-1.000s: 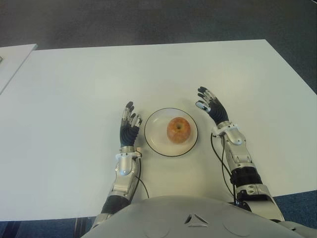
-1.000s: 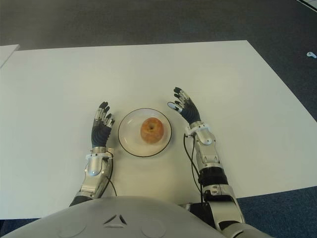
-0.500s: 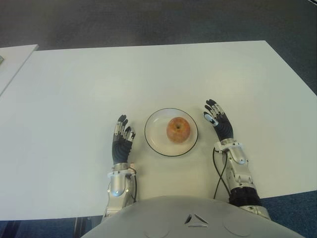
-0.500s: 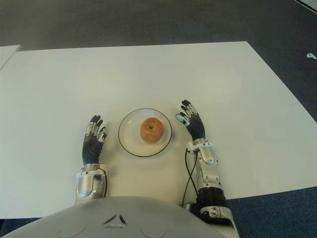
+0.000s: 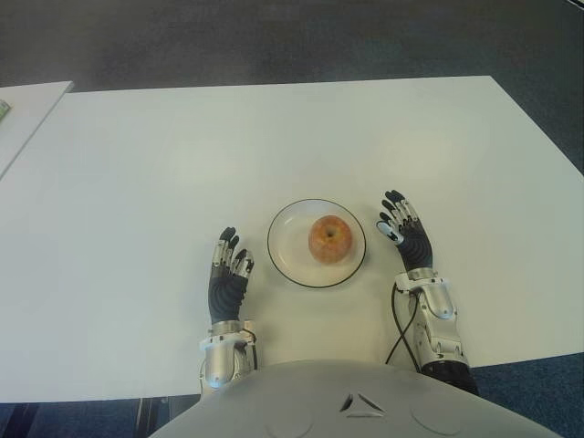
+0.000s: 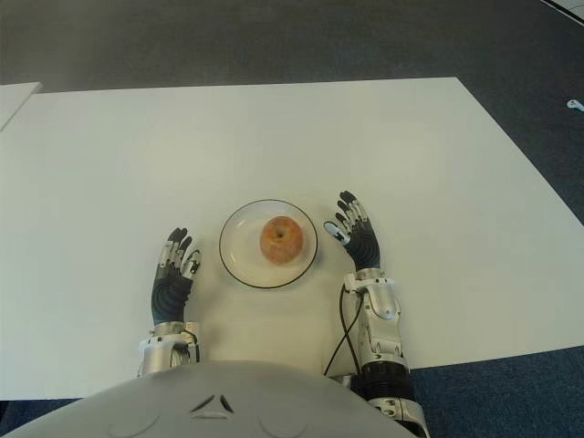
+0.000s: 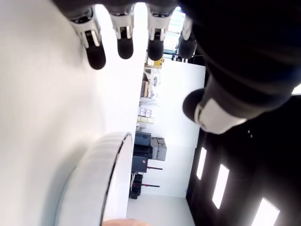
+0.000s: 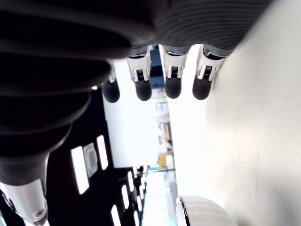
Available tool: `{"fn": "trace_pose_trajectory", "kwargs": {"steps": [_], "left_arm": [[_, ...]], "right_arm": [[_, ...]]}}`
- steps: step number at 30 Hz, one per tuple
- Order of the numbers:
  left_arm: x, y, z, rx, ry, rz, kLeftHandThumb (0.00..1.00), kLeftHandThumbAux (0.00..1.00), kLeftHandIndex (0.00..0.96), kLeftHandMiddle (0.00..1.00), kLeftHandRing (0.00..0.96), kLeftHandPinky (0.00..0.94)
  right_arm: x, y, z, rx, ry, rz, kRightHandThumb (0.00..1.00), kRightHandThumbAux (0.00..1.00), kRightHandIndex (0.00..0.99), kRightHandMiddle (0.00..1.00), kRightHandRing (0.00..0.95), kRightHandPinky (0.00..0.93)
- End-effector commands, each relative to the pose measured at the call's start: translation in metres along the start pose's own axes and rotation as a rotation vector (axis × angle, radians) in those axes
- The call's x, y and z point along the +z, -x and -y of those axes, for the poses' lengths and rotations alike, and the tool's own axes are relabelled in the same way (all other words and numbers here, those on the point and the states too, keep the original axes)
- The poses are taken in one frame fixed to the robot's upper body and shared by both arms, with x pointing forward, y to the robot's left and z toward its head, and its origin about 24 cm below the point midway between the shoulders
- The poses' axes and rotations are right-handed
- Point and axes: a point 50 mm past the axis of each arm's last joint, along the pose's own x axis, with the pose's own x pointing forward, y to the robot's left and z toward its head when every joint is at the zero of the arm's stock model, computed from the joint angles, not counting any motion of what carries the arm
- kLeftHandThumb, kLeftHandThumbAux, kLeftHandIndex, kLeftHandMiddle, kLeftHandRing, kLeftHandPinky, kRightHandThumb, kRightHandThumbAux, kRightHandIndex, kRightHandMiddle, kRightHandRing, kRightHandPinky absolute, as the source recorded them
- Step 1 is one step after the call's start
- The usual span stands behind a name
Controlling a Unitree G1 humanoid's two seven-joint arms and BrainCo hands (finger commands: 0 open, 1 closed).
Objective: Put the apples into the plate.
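White table [image 5: 137,182] spans view, bearing plate at centre front.
Plate [image 5: 285,263]: round, pale, dark rim.
Apple [image 5: 329,239] sits mid-plate, red-orange, stem dimple up; only one visible, so task looks complete.
Left hand [image 5: 227,276] just left of plate, fingers extended, holding nothing.
Right hand [image 5: 407,235] just right of plate, fingers straight, empty. Both apart from plate, likely clear after release.
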Motion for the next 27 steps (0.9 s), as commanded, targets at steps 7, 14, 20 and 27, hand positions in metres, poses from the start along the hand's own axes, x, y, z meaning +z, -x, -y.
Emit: {"fn": "trace_pose_trajectory", "kwargs": {"steps": [7, 14, 20, 27], "left_arm": [[-0.012, 0.017, -0.007, 0.014, -0.059, -0.096, 0.092, 0.654, 0.037, 0.041, 0.025, 0.038], [-0.016, 0.017, -0.007, -0.012, -0.040, -0.103, 0.096, 0.648, 0.031, 0.028, 0.013, 0.013], [-0.021, 0.012, -0.008, -0.022, -0.043, -0.094, 0.077, 0.647, 0.038, 0.036, 0.022, 0.036], [-0.015, 0.009, -0.006, -0.027, -0.038, -0.058, 0.070, 0.644, 0.047, 0.056, 0.044, 0.058]], "right_arm": [[-0.015, 0.019, -0.003, 0.012, -0.031, -0.078, 0.162, 0.654, 0.089, 0.049, 0.022, 0.043], [-0.019, 0.023, -0.003, 0.015, -0.048, -0.101, 0.191, 0.633, 0.097, 0.049, 0.020, 0.047], [-0.022, 0.025, -0.002, 0.019, -0.053, -0.111, 0.192, 0.622, 0.097, 0.058, 0.024, 0.052], [-0.024, 0.027, 0.000, 0.018, -0.084, -0.112, 0.207, 0.614, 0.087, 0.065, 0.033, 0.062]]}}
